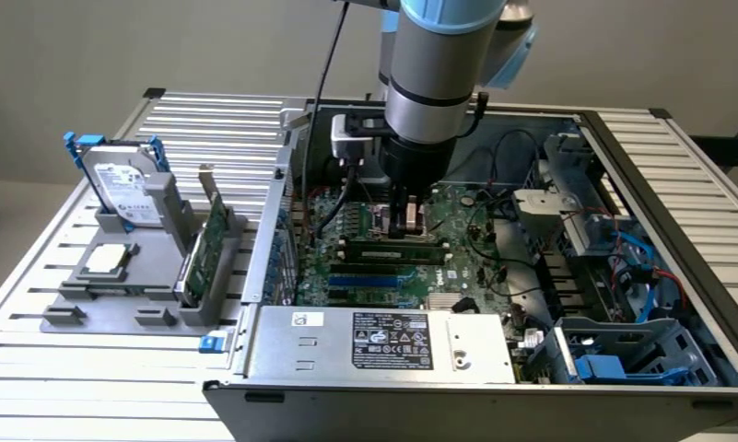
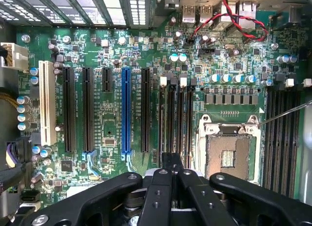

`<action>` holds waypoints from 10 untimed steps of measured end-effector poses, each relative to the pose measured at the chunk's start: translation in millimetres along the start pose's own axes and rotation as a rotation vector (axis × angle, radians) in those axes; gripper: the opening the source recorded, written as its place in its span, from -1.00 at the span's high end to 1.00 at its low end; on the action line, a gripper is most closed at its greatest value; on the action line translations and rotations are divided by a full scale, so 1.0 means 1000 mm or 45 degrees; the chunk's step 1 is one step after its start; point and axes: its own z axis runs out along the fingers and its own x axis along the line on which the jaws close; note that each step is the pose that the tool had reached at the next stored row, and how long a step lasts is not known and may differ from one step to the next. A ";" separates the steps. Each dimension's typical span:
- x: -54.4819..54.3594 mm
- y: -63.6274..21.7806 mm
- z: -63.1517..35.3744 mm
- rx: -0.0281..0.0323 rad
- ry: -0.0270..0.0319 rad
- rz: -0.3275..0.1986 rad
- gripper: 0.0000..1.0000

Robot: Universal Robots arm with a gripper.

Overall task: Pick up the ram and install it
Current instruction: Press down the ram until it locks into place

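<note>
The black pincer (image 1: 405, 226) is closed low over the green motherboard (image 1: 467, 267), and the long, thin green ram stick (image 1: 400, 247) sits among the slots directly under its tips, its long axis running across the exterior view from left to right, though I cannot tell if it is really gripped.

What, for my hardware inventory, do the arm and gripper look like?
The arm is a silver-grey tube with light-blue joint caps and a black lower section; a black cable runs alongside. The gripper is black, built of linked bars with silver screws.
</note>
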 end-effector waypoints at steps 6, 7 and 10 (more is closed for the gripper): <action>0.000 0.0000 0.0000 0.0001 0.0000 0.000 0.79; 0.000 0.0000 0.0000 0.0000 0.0001 0.000 0.79; 0.000 0.0005 0.0010 0.0001 -0.0002 0.000 0.79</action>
